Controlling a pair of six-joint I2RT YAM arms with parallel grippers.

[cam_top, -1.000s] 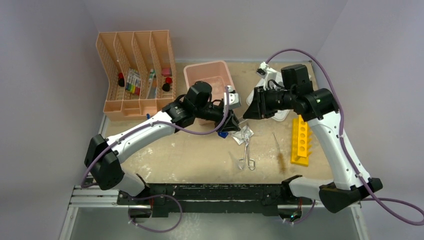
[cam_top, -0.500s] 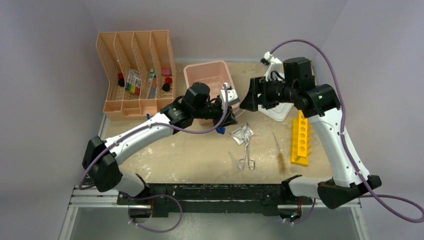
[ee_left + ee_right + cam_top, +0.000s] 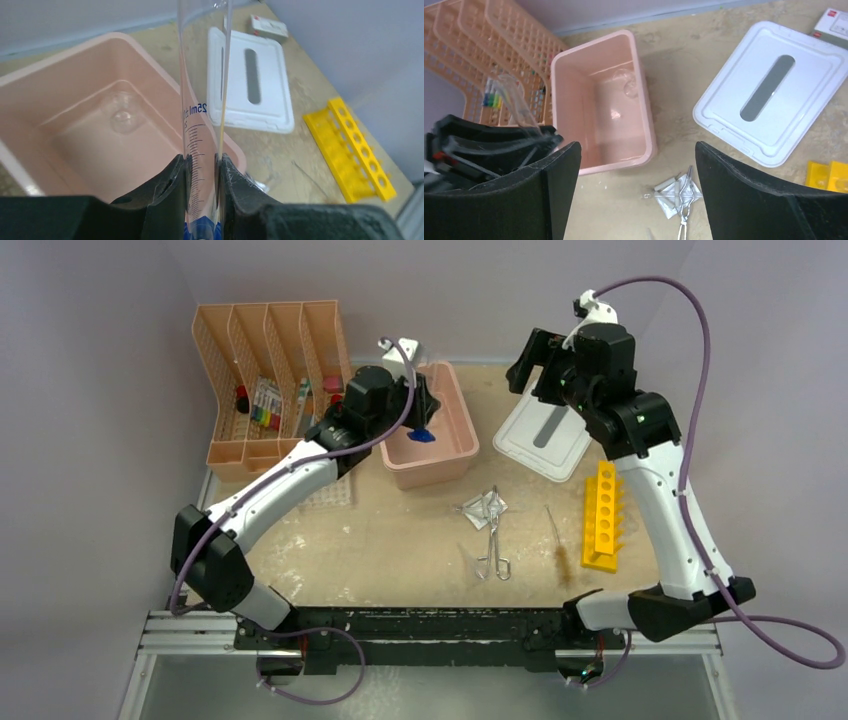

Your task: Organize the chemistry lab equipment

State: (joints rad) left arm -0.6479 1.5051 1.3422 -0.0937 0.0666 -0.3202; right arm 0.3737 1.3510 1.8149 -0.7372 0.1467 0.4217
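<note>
Just left of the pink bin [image 3: 455,445], off its near corner, the clear tube tray [image 3: 335,495] lies flat, half hidden under my left arm; I can't tell whether it holds anything. My left gripper [image 3: 202,165] hangs over the bin's inside, pinching the clear blue-capped tube [image 3: 202,90] near its blue end. On the bin floor sits one small clear round piece [image 3: 121,116].

I'd call that one item stowed and the tube about to follow. Everything right of the bin is untouched. The small clear bag [image 3: 484,506] and metal forceps [image 3: 492,545] lie touching, nearer me than the bin. Then come the thin wire brush [image 3: 556,535] and, farthest right, the yellow holed rack [image 3: 602,518]. The white lid [image 3: 545,435] lies off, beside the bin. My right gripper [image 3: 636,145], raised right of the bin, is spread wide and empty.
</note>
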